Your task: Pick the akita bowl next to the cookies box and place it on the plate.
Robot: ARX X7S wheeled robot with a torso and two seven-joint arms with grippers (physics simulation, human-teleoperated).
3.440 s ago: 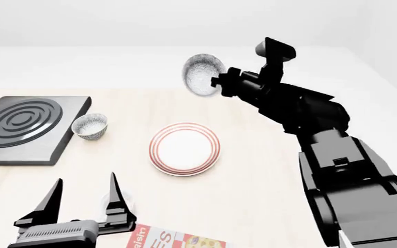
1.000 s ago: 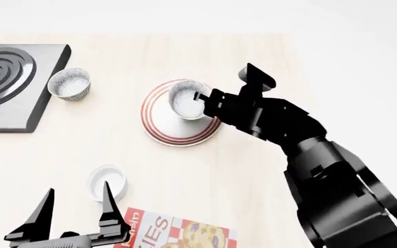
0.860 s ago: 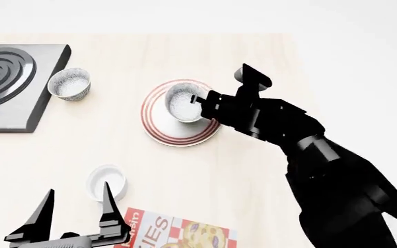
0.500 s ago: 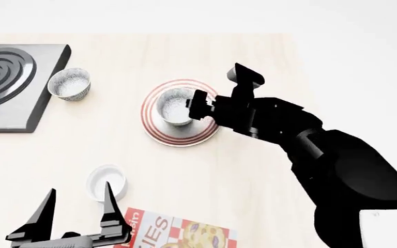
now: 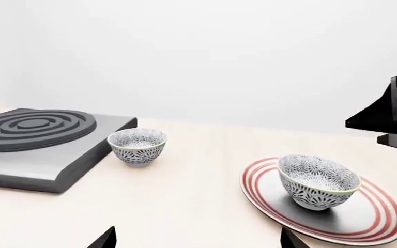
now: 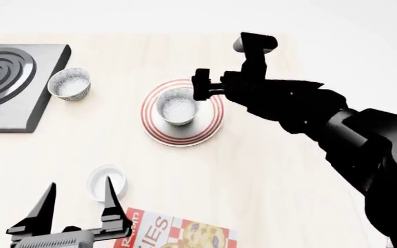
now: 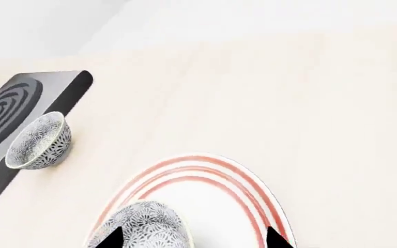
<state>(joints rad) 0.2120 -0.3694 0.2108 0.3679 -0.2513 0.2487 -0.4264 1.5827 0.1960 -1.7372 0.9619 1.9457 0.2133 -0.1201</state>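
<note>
The akita bowl (image 6: pixel 177 106) (image 5: pixel 318 181) (image 7: pixel 147 230) stands upright on the red-ringed plate (image 6: pixel 186 138) (image 5: pixel 385 217) (image 7: pixel 255 207), a little off its centre. My right gripper (image 6: pixel 200 88) (image 7: pixel 193 238) hovers just above and beyond the bowl, open, its fingers apart and touching nothing. The cookies box (image 6: pixel 175 232) lies at the table's near edge, partly cut off. My left gripper (image 6: pixel 79 185) (image 5: pixel 197 237) is open and empty low at the near left, beside the box.
A twin speckled bowl (image 6: pixel 70 83) (image 5: pixel 137 146) (image 7: pixel 41 141) sits beside a grey stove slab (image 6: pixel 6 88) (image 5: pixel 37 139) (image 7: pixel 19 98) at the far left. A plain white cup (image 6: pixel 107 182) stands just behind my left gripper's fingers.
The right gripper has let go of the bowl and drawn up and back from it. The bowl now rests alone on the plate. The left arm barely moved.
</note>
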